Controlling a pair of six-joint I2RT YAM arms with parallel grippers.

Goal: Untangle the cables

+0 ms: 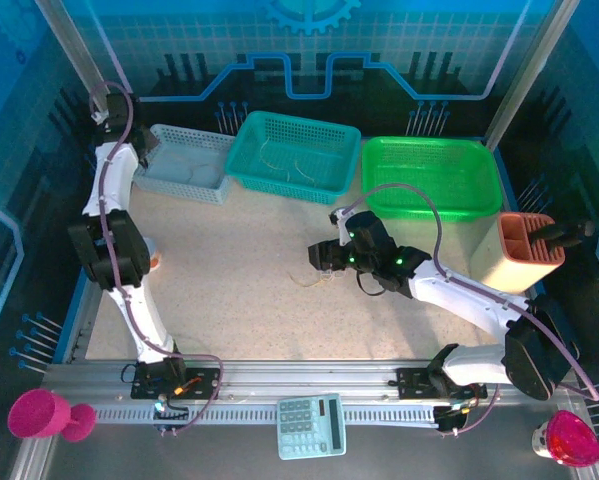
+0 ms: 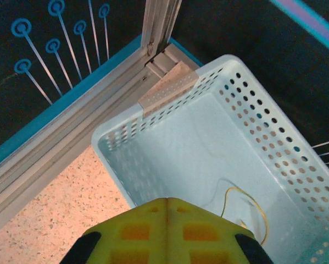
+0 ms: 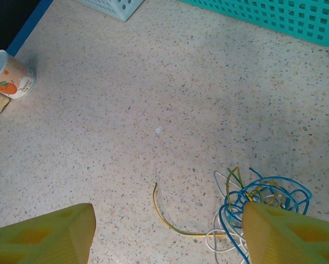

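The cables (image 3: 263, 201) lie as a small tangle of blue, white and yellow-green strands on the speckled table, and one yellow strand (image 3: 156, 201) curls out to the left. My right gripper (image 3: 168, 212) hovers open above them. Its right finger (image 3: 288, 236) is over the tangle's edge and nothing is gripped. From above, the tangle (image 1: 315, 280) sits just below the right gripper (image 1: 324, 258). My left gripper (image 2: 167, 202) is shut and empty over the pale blue basket (image 2: 153, 118), where a thin yellow wire (image 2: 256, 204) lies. The left gripper (image 1: 149, 150) is at the basket's left end.
A teal basket (image 1: 241, 160) and a green basket (image 1: 434, 205) stand along the back beside the pale blue one (image 1: 184, 185). An orange holder (image 1: 527, 265) stands at the right. A small can (image 3: 7, 77) sits near the left arm. A calculator (image 1: 312, 425) lies on the front rail.
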